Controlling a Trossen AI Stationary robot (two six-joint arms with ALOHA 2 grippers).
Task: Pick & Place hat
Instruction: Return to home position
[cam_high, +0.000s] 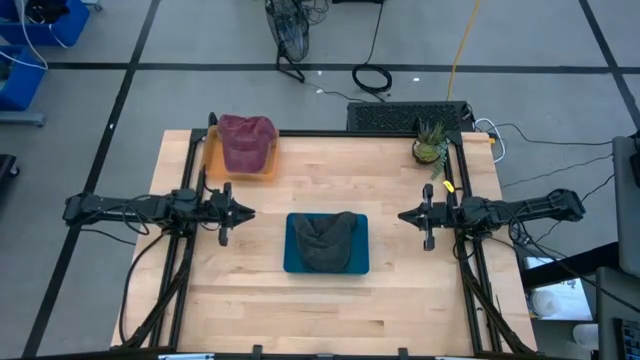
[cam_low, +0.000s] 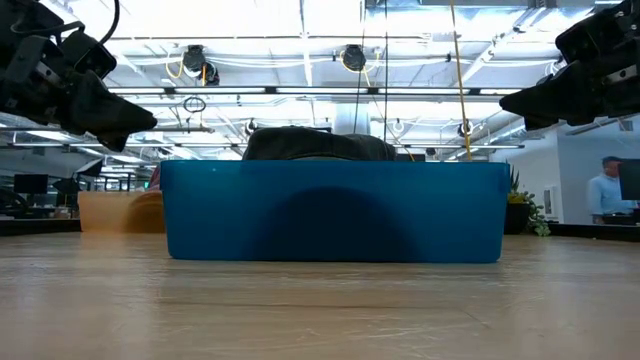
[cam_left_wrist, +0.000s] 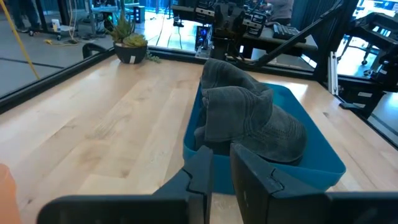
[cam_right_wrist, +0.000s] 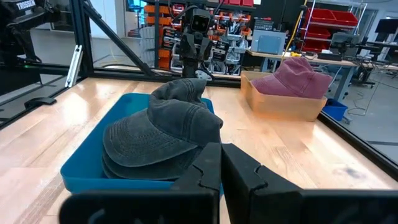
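The left gripper (cam_high: 243, 212) and right gripper (cam_high: 404, 215) hover on either side of the blue bin (cam_high: 292, 262), the left slightly open, the right pinched closed on nothing. The grey cap (cam_high: 326, 240) lies inside the bin. Farther back, the red cap (cam_high: 246, 140) sits in the orange bin (cam_high: 212, 160) (heaped above its rim). If the left arm swings wide while retracting, it could clip that bin and spill the cap.

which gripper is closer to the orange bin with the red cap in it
Left. The left gripper is close to the orange bin, by its near wall. The right gripper is far across the table, past the blue bin, near the right edge.
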